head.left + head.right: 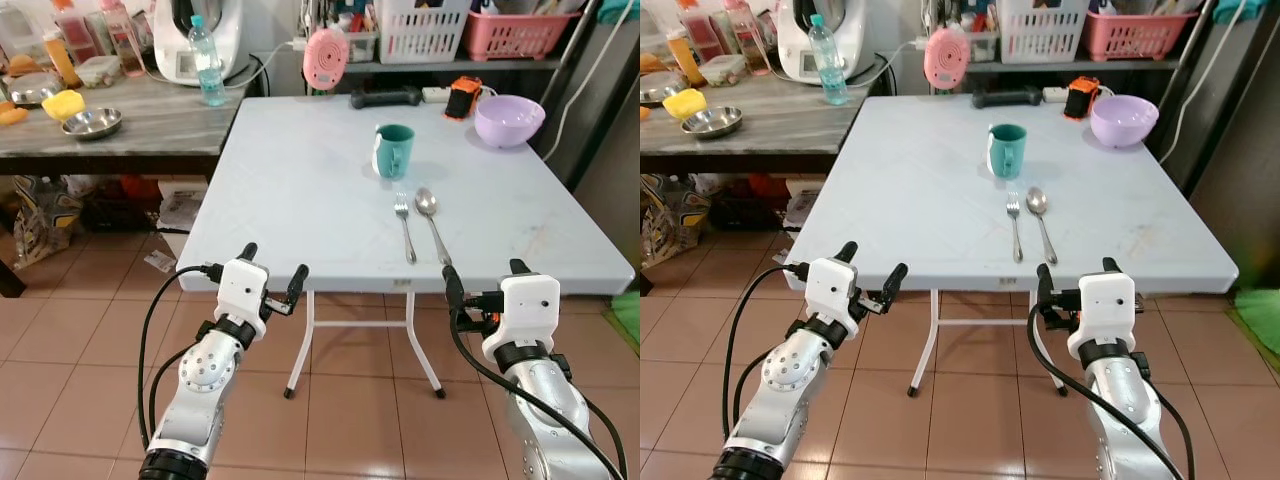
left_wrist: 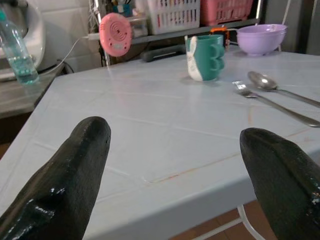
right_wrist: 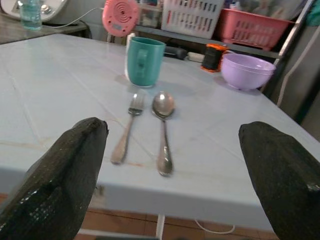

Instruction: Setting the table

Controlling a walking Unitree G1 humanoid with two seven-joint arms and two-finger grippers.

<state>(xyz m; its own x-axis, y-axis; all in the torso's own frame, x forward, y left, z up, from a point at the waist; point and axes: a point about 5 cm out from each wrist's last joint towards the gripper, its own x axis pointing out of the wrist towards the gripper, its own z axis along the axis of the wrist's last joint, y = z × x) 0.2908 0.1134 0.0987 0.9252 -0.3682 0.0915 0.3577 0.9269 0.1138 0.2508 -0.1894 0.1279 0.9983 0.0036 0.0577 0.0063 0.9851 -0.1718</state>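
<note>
Both grippers hung just short of the table's (image 1: pixel 300 200) near edge, holding nothing: left gripper (image 1: pixel 272 270) w/ fingers spread wide, right gripper (image 1: pixel 484 277) likewise parted; in the eye views the right's far finger was mostly hidden behind its white housing. Wrist views cut off the fingertips' lower parts, the rubbery black pads (image 2: pixel 75 170) blurred and glossy. Table was pale, smooth, square, w/ thin white folding legs only partly seen beneath. Near centre stood a teal mug (image 1: pixel 393 150), glazed, handle toward the robot. At the mug's 6 o'clock lay a steel fork (image 1: pixel 404 226) and, just beside it at 3 o'clock, a steel spoon (image 1: pixel 432 222), both shiny, handles pointing at the near edge, not touching. At the mug's 2 o'clock, near the far corner, sat a lilac bowl (image 1: pixel 509 119), round, matte. A pink round gadget (image 1: pixel 326 57) stood at the far edge, approx. 11 o'clock from the mug; what it was couldn't be told. Beyond, white and pink baskets were cropped by the frame top. A plastic bottle (image 1: pixel 209 65) stood on the grey side counter.
</note>
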